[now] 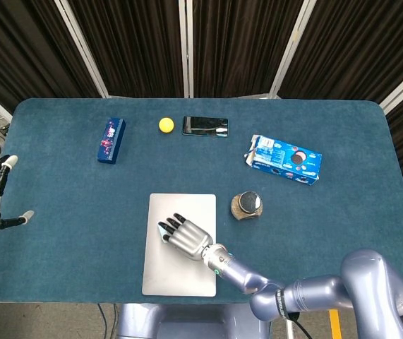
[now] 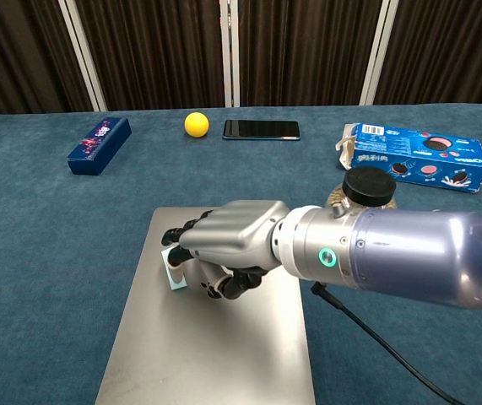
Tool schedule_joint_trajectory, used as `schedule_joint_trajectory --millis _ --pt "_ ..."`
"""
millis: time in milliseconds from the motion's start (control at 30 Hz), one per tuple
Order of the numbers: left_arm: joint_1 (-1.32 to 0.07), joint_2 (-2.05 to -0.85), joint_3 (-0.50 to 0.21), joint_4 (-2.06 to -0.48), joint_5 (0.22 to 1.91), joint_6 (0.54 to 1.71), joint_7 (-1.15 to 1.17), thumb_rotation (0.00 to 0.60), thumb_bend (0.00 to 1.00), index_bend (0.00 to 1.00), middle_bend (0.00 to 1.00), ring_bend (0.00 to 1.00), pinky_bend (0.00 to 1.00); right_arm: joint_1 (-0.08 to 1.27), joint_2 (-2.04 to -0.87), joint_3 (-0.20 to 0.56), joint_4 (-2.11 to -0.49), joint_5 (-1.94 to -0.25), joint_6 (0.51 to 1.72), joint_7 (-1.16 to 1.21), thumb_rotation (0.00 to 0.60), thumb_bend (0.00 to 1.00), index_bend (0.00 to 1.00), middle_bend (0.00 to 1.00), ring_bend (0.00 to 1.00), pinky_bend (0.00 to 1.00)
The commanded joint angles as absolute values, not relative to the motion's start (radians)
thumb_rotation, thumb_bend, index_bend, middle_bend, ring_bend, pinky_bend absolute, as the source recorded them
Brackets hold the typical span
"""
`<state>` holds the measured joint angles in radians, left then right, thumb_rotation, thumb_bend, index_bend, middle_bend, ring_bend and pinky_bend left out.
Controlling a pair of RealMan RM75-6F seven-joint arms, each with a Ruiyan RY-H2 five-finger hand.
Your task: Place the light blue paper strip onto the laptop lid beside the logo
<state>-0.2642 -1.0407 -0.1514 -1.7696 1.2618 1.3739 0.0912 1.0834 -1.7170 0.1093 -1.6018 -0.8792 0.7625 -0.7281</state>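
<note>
One strip [image 2: 170,271] lies flat on the laptop lid [image 2: 215,354], half hidden under the right robot hand [image 2: 224,249]. Its fingers [image 2: 181,233] curl over the strip; a grip I cannot tell.

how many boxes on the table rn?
2. The dark blue box lies at the far left of the table. The cookie box lies at the far right, behind the round black-lidded jar. None seem hidden.
</note>
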Motion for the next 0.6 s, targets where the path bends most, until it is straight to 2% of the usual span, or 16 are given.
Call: schedule_joint_trajectory --millis 33,600 --pt "-0.264 -1.04 -0.152 -1.768 1.261 1.37 0.09 0.6 0.0 0.0 0.0 0.0 0.0 1.091 -1.726 0.1 -1.594 -0.873 0.766 -0.731 0.6 1.0 0.29 0.0 0.0 0.0" --pt "-0.262 -1.039 -0.157 -1.769 1.265 1.363 0.086 0.6 0.0 0.0 0.0 0.0 0.0 1.114 -1.746 0.063 -1.581 -0.873 0.79 -0.726 0.6 1.0 0.29 0.0 0.0 0.0"
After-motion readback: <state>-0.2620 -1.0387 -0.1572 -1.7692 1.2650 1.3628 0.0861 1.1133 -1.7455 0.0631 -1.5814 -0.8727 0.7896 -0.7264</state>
